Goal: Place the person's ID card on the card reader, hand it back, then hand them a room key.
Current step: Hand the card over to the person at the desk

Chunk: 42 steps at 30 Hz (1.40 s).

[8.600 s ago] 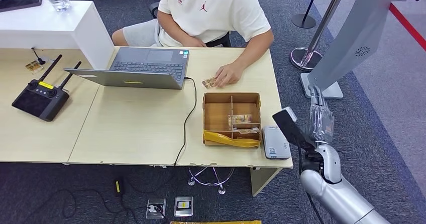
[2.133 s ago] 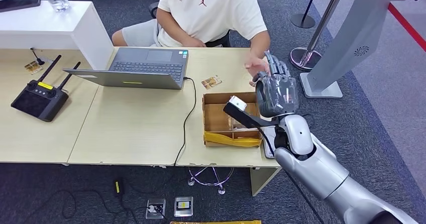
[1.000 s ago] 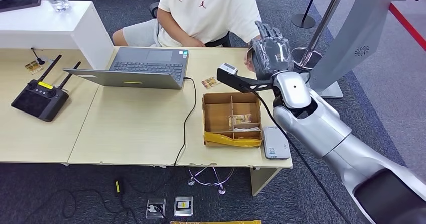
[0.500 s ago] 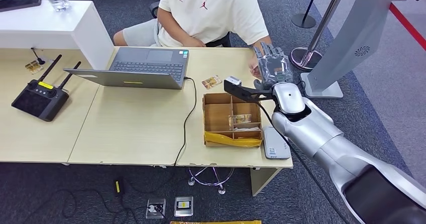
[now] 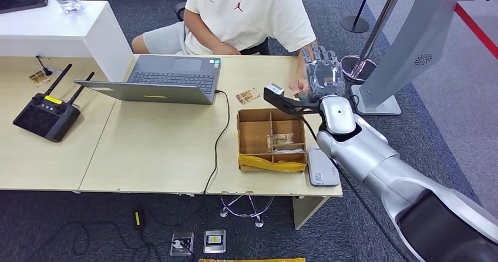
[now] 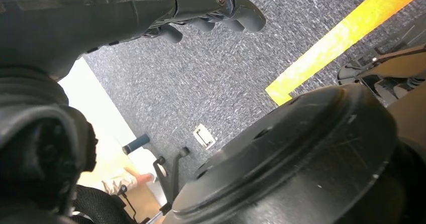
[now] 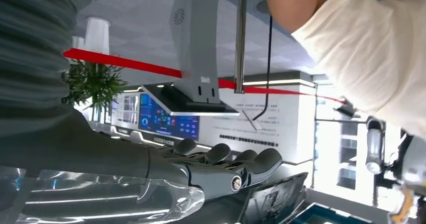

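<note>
- Right hand (image 5: 322,74) is raised over far right edge of table (image 5: 158,150), palm away from camera; fingers straight and side by side, nothing seen in it, but palm side is hidden.
- Person's hand (image 5: 299,87) is just beside it, partly hidden behind robot hand; contact cannot tell.
- A card (image 5: 248,96) lies flat on table, between laptop (image 5: 170,80) and divided box (image 5: 271,138); print too small to read, so ID or not is unclear.
- Card reader (image 5: 322,167) at near right corner, partly covered by forearm.
- More cards in box (image 5: 281,139), details unclear.
- Left hand (image 6: 211,13) hangs over carpet, fingers slightly curled, apart, holding nothing.
- Open room: table centre, left of box.
</note>
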Each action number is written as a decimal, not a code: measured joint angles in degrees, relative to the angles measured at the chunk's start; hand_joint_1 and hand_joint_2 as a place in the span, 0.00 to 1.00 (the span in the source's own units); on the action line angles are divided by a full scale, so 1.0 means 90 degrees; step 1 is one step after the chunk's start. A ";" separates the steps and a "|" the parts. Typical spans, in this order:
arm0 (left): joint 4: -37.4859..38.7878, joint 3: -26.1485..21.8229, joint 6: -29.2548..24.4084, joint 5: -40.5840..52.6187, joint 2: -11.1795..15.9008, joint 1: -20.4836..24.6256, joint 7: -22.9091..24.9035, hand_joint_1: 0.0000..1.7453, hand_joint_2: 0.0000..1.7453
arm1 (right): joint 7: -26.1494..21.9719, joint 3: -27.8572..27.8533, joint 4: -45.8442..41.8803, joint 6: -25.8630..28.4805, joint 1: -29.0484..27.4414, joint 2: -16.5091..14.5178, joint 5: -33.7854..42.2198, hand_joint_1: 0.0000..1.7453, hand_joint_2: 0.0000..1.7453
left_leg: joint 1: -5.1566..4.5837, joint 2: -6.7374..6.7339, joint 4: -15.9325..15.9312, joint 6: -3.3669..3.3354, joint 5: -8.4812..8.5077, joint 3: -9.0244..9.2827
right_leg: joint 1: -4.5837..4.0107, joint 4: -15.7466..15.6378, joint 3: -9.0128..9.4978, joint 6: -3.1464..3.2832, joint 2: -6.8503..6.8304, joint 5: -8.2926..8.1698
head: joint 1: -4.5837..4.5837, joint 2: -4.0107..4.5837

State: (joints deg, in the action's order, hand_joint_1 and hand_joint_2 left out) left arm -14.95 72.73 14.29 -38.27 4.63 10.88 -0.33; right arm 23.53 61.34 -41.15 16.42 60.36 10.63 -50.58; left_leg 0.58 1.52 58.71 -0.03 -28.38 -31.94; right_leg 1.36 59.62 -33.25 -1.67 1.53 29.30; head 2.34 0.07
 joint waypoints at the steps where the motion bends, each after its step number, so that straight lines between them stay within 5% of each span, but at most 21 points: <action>1: 0.0000 -0.0002 0.0000 -0.0006 -0.0001 -0.0010 -0.0004 0.00 0.00 | 0.0109 -0.0007 -0.0006 0.0160 0.0001 0.0040 -0.0069 0.00 1.00 | 0.0000 -0.0001 0.0000 0.0000 0.0000 0.0001 | 0.0000 0.0000 0.0000 0.0000 0.0001 0.0000 | 0.0001 0.0000; 6: 0.0000 -0.0024 0.0000 -0.0115 -0.0002 -0.0127 -0.0098 0.00 0.00 | 0.0848 -0.0229 -0.0406 0.1094 -0.0094 0.0527 -0.0726 0.00 1.00 | -0.0001 0.0000 0.0003 -0.0001 -0.0001 0.0008 | 0.0000 -0.0003 0.0001 0.0000 0.0000 0.0000 | 0.0001 0.0000; 12: 0.0000 -0.0073 0.0000 -0.0362 -0.0002 -0.0283 -0.0199 0.00 0.00 | 0.1671 -0.1191 -0.1576 0.2038 -0.1032 0.1693 -0.1516 0.00 1.00 | -0.0001 0.0007 0.0005 -0.0009 -0.0009 0.0019 | 0.0000 -0.0020 0.0019 -0.0002 -0.0010 0.0001 | 0.0001 0.0000; 15: 0.0000 -0.0131 0.0000 -0.0502 -0.0002 -0.0345 -0.0221 0.00 0.00 | 0.1637 -0.2134 -0.2290 0.2189 -0.2001 0.2277 -0.1635 0.00 1.00 | 0.0002 0.0013 0.0004 -0.0011 -0.0017 0.0021 | -0.0004 -0.0025 0.0034 -0.0003 -0.0019 0.0003 | 0.0001 0.0000; 18: 0.0001 -0.0165 0.0000 -0.0649 -0.0002 -0.0368 -0.0228 0.00 0.00 | 0.0961 -0.3468 -0.3011 0.2201 -0.3208 0.2494 -0.1584 0.00 1.00 | 0.0004 0.0019 0.0001 -0.0012 -0.0022 0.0013 | -0.0005 -0.0025 0.0036 -0.0002 -0.0027 0.0005 | 0.0000 0.0000; 24: 0.0002 -0.0280 0.0000 -0.0912 -0.0016 -0.0395 -0.0281 0.00 0.00 | -0.0902 -0.6205 -0.3644 0.2202 -0.4634 0.2248 -0.1085 0.00 1.00 | 0.0007 0.0047 0.0000 -0.0010 -0.0018 0.0009 | -0.0008 -0.0025 0.0035 0.0004 -0.0066 0.0013 | 0.0000 0.0000; 33: 0.0003 -0.0421 0.0000 -0.1095 -0.0063 -0.0404 -0.0286 0.00 0.00 | -0.2807 -0.9465 -0.3274 0.2202 -0.5539 0.1295 -0.1733 0.00 1.00 | 0.0005 0.0022 0.0000 -0.0008 -0.0023 0.0014 | -0.0007 -0.0026 0.0020 0.0009 -0.0031 0.0017 | -0.0001 0.0000; 42: 0.0005 -0.0498 0.0000 -0.1264 -0.0139 -0.0397 -0.0286 0.00 0.00 | -0.2961 -1.2063 -0.1626 0.2201 -0.5854 0.0088 -0.2732 0.00 1.00 | 0.0015 -0.0030 -0.0003 0.0011 -0.0044 0.0021 | -0.0016 -0.0024 0.0011 0.0016 0.0024 0.0022 | -0.0002 0.0000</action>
State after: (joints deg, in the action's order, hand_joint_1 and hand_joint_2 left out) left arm -14.91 68.25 14.29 -49.65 3.38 7.30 -2.91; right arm -3.12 -47.23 -55.78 36.23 7.67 11.42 -75.16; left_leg 0.72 1.24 58.68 0.06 -28.77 -31.75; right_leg 1.22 59.41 -33.14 -1.53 1.75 29.50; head 2.32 0.07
